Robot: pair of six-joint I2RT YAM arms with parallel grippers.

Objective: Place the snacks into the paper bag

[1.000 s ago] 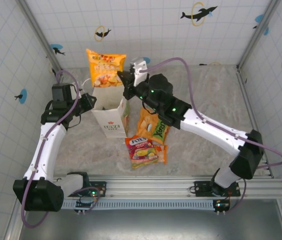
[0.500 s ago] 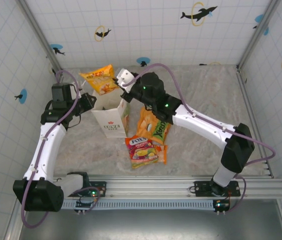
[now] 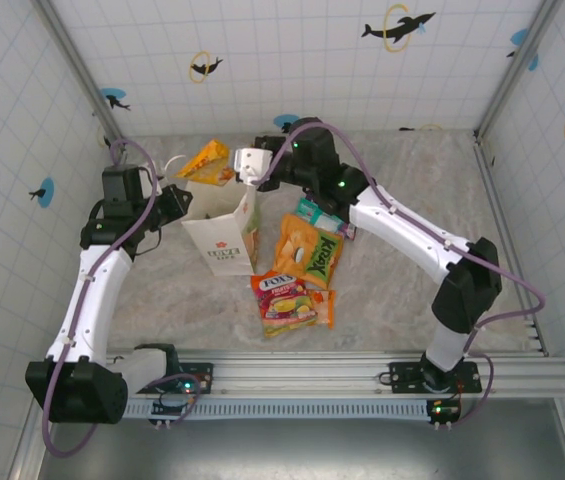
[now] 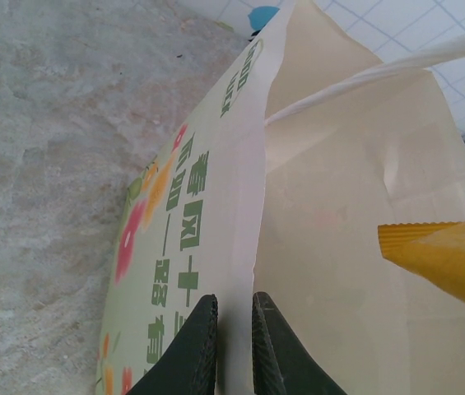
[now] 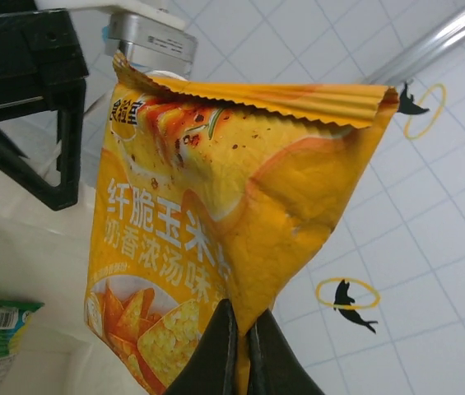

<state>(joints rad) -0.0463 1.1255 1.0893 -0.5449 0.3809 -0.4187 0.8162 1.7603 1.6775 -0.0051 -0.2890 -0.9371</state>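
Our left pincer (image 4: 230,341) pinches the rim of the paper bag (image 3: 222,238), whose mouth stands open. Our right pincer (image 5: 239,346) grips the orange packet (image 3: 208,160) by one edge, seemingly above the mouth's far edge. One other snack is already in the bag; the rest lie on the worktop (image 3: 412,200) beside it.

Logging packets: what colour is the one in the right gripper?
Orange-yellow packet; clearest in right wrist view.

- The bag's (image 3: 224,240) mouth stands open, but the left gripper (image 3: 176,202) pinches its left wall and blocks that side.
- An orange packet (image 3: 207,160), clamped in the right gripper (image 3: 245,166), hangs over the far rim.
- A handle (image 4: 380,76) crosses the opening.
- Packets (image 3: 302,265) crowd the bag's right flank, with the right arm (image 3: 402,235) above them.
- The table (image 3: 432,170) lies bare far right.
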